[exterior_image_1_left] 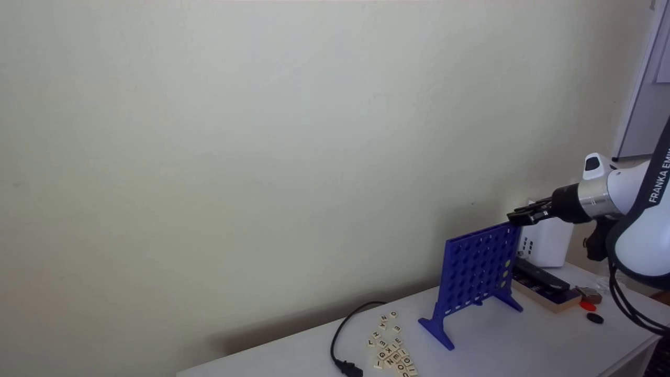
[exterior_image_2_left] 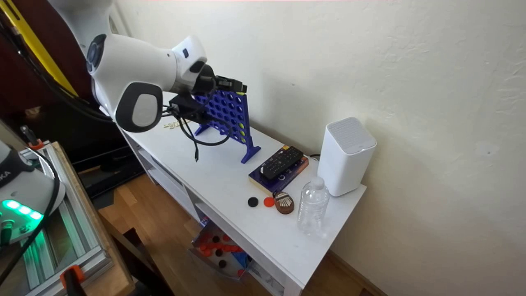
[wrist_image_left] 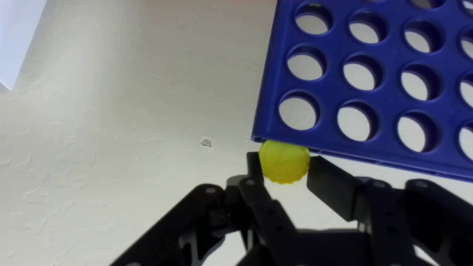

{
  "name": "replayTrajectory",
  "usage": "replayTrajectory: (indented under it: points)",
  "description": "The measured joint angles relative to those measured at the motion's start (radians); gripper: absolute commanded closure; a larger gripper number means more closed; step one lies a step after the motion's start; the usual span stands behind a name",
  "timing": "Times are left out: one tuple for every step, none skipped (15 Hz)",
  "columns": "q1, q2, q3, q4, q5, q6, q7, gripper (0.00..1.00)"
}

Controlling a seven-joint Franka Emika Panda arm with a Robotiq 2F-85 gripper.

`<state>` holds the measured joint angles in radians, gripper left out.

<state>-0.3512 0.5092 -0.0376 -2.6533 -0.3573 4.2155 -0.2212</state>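
A blue upright grid board (exterior_image_1_left: 479, 267) stands on a white table (exterior_image_2_left: 230, 193) near the wall, seen in both exterior views. My gripper (wrist_image_left: 284, 162) is at one end of the board's top edge, its two fingers (wrist_image_left: 255, 166) pressed against opposite sides of a yellow disc (wrist_image_left: 283, 168). The disc's far rim meets the slot edge and may be slightly inside; how deep is hidden. In an exterior view a bit of yellow shows under the fingertips. Several yellow pieces (exterior_image_2_left: 242, 133) sit stacked low in the board's end column below.
Beside the board lie a book (exterior_image_2_left: 263, 185) with a black remote (exterior_image_2_left: 281, 162), a red disc (exterior_image_2_left: 268, 202), a black disc (exterior_image_2_left: 253, 202) and a thumb piano (exterior_image_2_left: 283, 202). A clear bottle (exterior_image_2_left: 313, 205) and white box (exterior_image_2_left: 347, 156) stand farther along. Letter tiles (exterior_image_1_left: 392, 353) and a cable (exterior_image_1_left: 335, 335) lie opposite.
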Motion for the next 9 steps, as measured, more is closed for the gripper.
replayTrajectory:
  points:
    - [-0.012,0.0,0.01,-0.001,0.0,0.0,0.0,0.87]
    - [-0.025,0.0,0.02,-0.002,0.0,0.0,0.0,0.87]
    - [-0.039,-0.001,0.03,-0.005,0.0,0.0,0.0,0.87]
    - [-0.054,-0.002,0.04,-0.008,0.0,0.001,0.0,0.87]
    - [-0.071,-0.003,0.052,-0.01,0.0,0.001,0.0,0.87]
    - [-0.088,-0.003,0.064,-0.012,0.0,0.001,-0.002,0.87]
    - [-0.102,-0.003,0.074,-0.014,0.0,0.001,-0.004,0.87]
    - [-0.114,-0.002,0.082,-0.014,0.0,0.001,-0.007,0.87]
    - [-0.123,-0.001,0.09,-0.014,0.0,0.0,-0.011,0.87]
